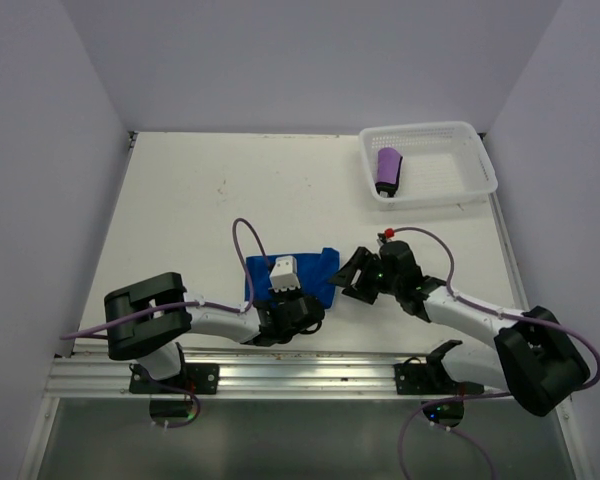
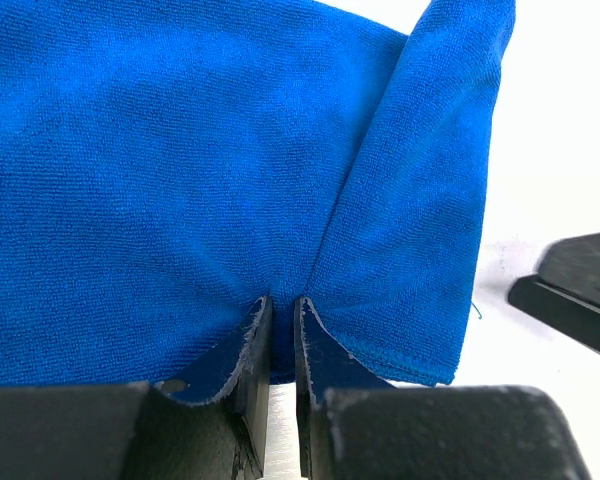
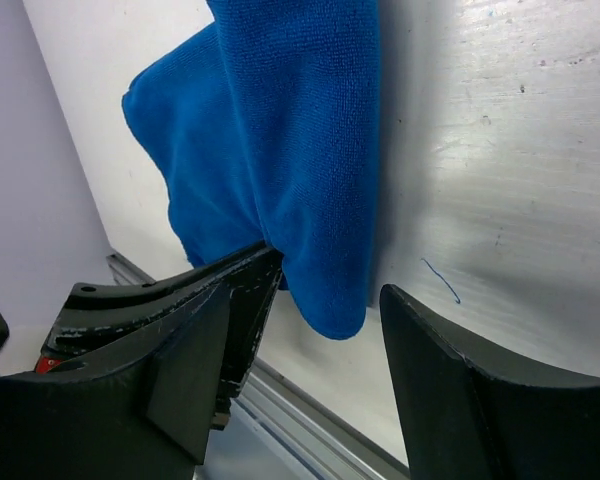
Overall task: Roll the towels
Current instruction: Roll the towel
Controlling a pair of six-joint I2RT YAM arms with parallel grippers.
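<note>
Light: bright, even, from overhead.
Shadows: faint, soft-edged, lying close under things on the table (image 1: pixel 200 200).
Glare: pale sheen across it in the right wrist view.
Focus: blue towel (image 2: pixel 160 180) weave crisp; nearest edges slightly soft.

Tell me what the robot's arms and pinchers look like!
The left arm and right arm are slim white tubes with chunky black joints. A thin purple cable loops along each. The left gripper and right gripper both have two flat black fingers.

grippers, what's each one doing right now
Left gripper: shut on the blue towel's edge.
Right gripper: open beside the towel's corner.
</note>
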